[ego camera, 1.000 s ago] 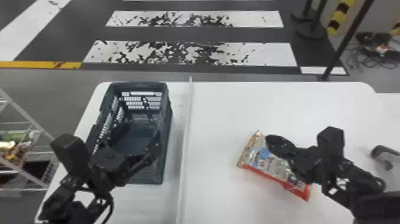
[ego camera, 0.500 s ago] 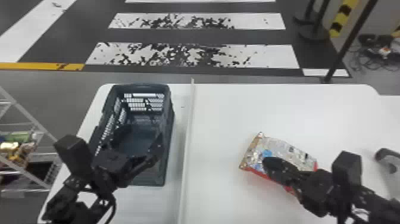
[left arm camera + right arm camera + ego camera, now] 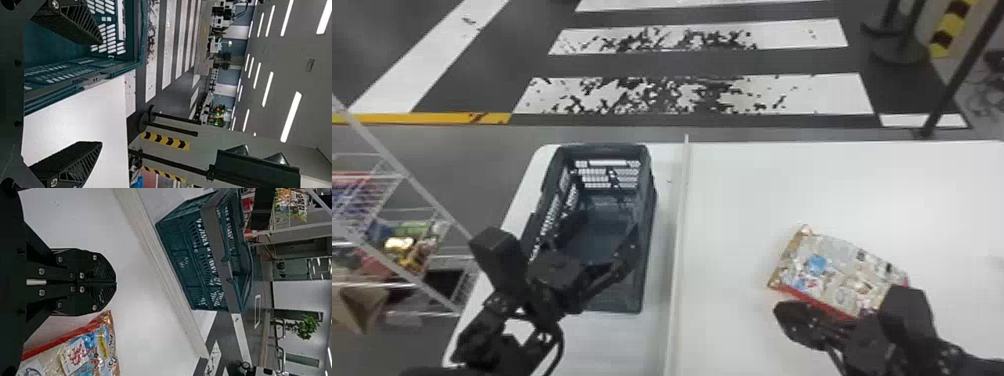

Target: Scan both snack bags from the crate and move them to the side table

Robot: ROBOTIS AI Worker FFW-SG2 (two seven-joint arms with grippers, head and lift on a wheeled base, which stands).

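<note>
White table (image 3: 757, 190), divider (image 3: 677, 250) down it, prob. to part crate side from drop side. Crate (image 3: 646, 200) left, w/in L arm's reach. Snack bag (image 3: 837, 272) flat, right side — likely its drop spot. L gripper (image 3: 101, 93) open over crate, maybe for a pick; R gripper (image 3: 116, 282) closed, empty, by bag's near edge — maybe to nudge it.

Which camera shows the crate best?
The head view: it looks down into the crate, though the left gripper overlaps it. The right wrist view shows its outer side; the left wrist view, a cut-off part.
</note>
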